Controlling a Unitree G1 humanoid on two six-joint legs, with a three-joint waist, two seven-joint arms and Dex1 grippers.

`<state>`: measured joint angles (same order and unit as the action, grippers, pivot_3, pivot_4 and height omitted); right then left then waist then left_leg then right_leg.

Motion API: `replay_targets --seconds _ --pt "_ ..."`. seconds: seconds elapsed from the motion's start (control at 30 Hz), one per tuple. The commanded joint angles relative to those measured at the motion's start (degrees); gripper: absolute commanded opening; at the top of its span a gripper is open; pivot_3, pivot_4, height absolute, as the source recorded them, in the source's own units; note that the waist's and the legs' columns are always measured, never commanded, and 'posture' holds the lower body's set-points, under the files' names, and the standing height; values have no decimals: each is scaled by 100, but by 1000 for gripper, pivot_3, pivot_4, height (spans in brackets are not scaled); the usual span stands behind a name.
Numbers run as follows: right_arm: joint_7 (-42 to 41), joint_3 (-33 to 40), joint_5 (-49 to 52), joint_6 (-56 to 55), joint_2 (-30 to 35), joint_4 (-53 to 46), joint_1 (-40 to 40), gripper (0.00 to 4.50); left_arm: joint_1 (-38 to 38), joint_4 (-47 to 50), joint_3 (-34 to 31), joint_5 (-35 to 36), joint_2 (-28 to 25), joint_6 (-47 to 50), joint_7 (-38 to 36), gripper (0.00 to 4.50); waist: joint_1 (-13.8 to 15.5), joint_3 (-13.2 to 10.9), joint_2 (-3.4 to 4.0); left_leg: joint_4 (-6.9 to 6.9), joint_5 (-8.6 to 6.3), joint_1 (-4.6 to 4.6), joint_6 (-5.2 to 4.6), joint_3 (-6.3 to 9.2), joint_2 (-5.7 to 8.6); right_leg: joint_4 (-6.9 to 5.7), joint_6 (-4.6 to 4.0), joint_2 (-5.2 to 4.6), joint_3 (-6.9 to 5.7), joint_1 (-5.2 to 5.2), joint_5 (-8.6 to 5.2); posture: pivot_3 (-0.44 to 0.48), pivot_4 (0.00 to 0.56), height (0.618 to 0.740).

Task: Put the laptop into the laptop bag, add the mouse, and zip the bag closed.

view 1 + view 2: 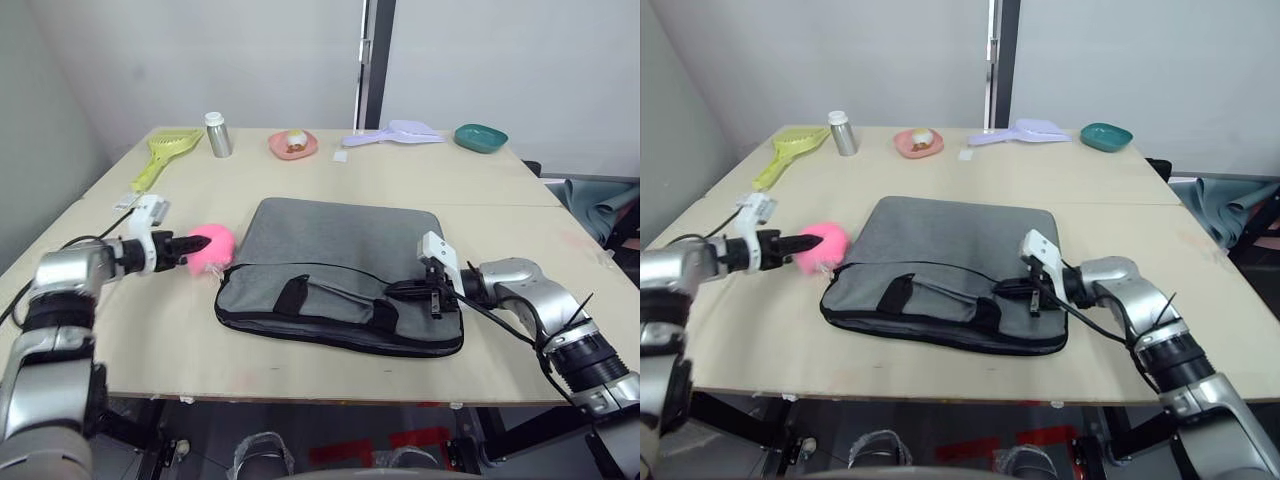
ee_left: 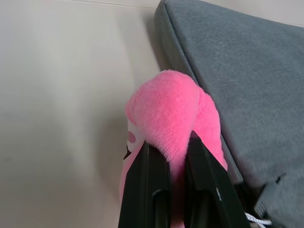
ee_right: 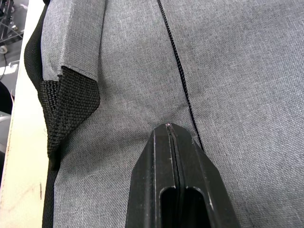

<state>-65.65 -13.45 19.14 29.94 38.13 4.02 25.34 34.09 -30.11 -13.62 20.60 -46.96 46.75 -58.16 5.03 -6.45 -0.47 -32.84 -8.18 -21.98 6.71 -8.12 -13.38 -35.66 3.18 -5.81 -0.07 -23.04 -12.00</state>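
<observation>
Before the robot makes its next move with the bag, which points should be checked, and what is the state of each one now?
1. Left gripper holds a task thing: not ok, it is shut on the pink plush toy, not the mouse.
2. Right gripper ready to pull the zipper: cannot tell; its fingers are shut, resting on the laptop bag, nothing visibly between them.
3. Laptop inside the bag: cannot tell.
4. Mouse located: cannot tell.
5. Bag lies flat on the table: ok.
6. Toy clear of the bag: not ok, it sits against the bag's edge.
</observation>
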Motion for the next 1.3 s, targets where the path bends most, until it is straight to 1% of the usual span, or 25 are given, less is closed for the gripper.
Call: replay_targets --seconds 0.03,0.23,0.33,0.4,0.5,0.57,0.67,0.73,0.8,0.9,0.97,1.03,1.1,1.13,1.2,1.3 --pt "139 -420 -578 232 125 561 -178 0 -315 848 -388 258 -293 271 135 42 -3 0 0 4 0 1 0 0 0 1 0 1 0 -1 0 0 150 740" --pt "189 -456 -699 196 99 830 -20 0 -929 1629 -904 624 -489 554 308 42 -11 0 -1 37 -1 6 0 0 2 11 3 4 1 -4 -2 0 150 740" --pt "160 -460 -660 210 97 860 14 0 -1460 2179 -1047 777 -481 720 366 42 -28 2 -3 63 -1 4 0 0 2 31 2 8 1 -6 -1 0 150 740" --pt "125 -478 -643 226 110 805 8 0 -1843 2338 -1140 795 -458 693 421 42 -38 4 1 67 -1 5 0 -2 3 38 2 9 2 -6 -1 0 150 740" --pt "109 -508 -655 243 110 782 15 0 -2192 2304 -1261 802 -418 666 544 42 -49 3 -1 82 -1 4 0 -2 4 50 4 13 3 -7 -2 0 150 740" --pt "112 -542 -672 252 103 790 30 0 -2573 2364 -1320 859 -316 714 604 42 -65 6 1 94 -1 4 0 0 1 57 3 21 3 -8 -2 0 150 740" --pt "116 -558 -647 282 107 764 34 0 -2907 2530 -1402 1019 -156 836 765 42 -85 12 -8 97 -2 3 2 -1 0 68 4 23 4 -8 -2 0 150 740" --pt "115 -560 -632 315 115 721 20 0 -3172 2795 -1476 1222 93 1053 923 42 -97 19 0 98 -2 4 2 -4 0 74 4 23 8 -6 -2 0 150 740" --pt "104 -564 -617 333 123 694 3 0 -3365 3022 -1488 1331 233 1125 1009 42 -108 32 3 98 -2 4 2 -13 4 83 4 20 14 -6 -2 0 150 740" --pt "80 -607 -619 375 146 637 -29 0 -3784 3634 -1497 1666 613 1475 1237 42 -118 49 9 103 -2 4 2 -15 4 95 8 20 15 -6 -5 0 150 740" --pt "75 -617 -616 391 142 627 -26 0 -3931 3861 -1555 1840 755 1652 1363 42 -122 65 11 105 -2 4 2 -23 7 106 9 18 22 -4 -6 0 150 740" --pt "75 -627 -617 402 127 633 -11 0 -4094 4037 -1592 1962 828 1760 1455 42 -122 79 3 112 -2 5 3 -23 7 109 14 19 22 -4 -8 0 150 740" --pt "69 -644 -622 404 122 632 -3 0 -4299 4197 -1606 2047 848 1827 1499 42 -129 90 13 123 -2 6 3 -22 7 120 17 21 20 -5 -10 0 150 740" --pt "68 -648 -622 408 121 633 0 0 -4380 4239 -1611 2081 840 1839 1516 42 -134 98 14 127 -3 5 3 -25 7 124 41 21 22 -5 -25 0 150 740" --pt "63 -658 -625 409 122 636 0 0 -4545 4212 -1659 2107 795 1828 1532 42 -142 112 19 135 -3 4 4 -25 7 137 59 23 22 -4 -36 0 150 740" --pt "58 -673 -625 414 130 637 0 0 -4722 4093 -1714 2108 710 1763 1518 42 -178 139 20 149 -4 3 6 -29 7 162 58 26 24 -3 -35 0 150 740"
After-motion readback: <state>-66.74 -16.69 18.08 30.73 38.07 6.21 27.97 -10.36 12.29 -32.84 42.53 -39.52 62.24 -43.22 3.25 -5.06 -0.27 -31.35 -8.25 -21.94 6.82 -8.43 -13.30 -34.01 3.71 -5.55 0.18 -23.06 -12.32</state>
